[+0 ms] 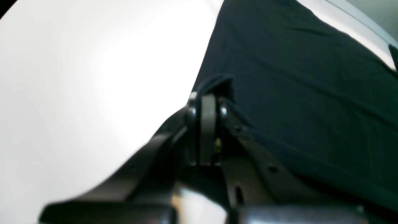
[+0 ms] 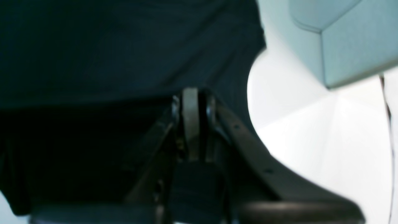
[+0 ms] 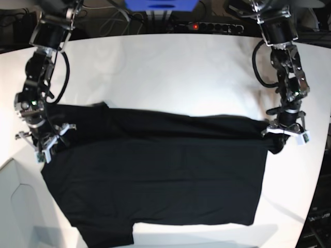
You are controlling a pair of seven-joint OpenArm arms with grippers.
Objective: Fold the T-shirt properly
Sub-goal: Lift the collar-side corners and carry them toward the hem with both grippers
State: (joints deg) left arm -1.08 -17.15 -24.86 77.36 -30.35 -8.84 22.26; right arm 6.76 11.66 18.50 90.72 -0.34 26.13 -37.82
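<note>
The black T-shirt [image 3: 155, 175] lies spread across the white table [image 3: 170, 72], plain side up, with its far edge pulled into a straight line between the two arms. My left gripper [image 3: 277, 135] is at the cloth's right end. In the left wrist view its fingertips [image 1: 206, 104] are shut on a small bunched fold of the T-shirt [image 1: 295, 77]. My right gripper [image 3: 47, 145] is at the cloth's left end. In the right wrist view its fingertips [image 2: 191, 104] are shut on the T-shirt [image 2: 124, 46], which fills the view's left side.
A pale teal box [image 2: 348, 40] stands off the table beyond the right gripper, with a thin cable [image 2: 387, 109] beside it. A power strip [image 3: 209, 26] and a blue box [image 3: 160, 4] sit past the table's far edge. The table's curved edge [image 3: 318, 170] runs close to the left gripper.
</note>
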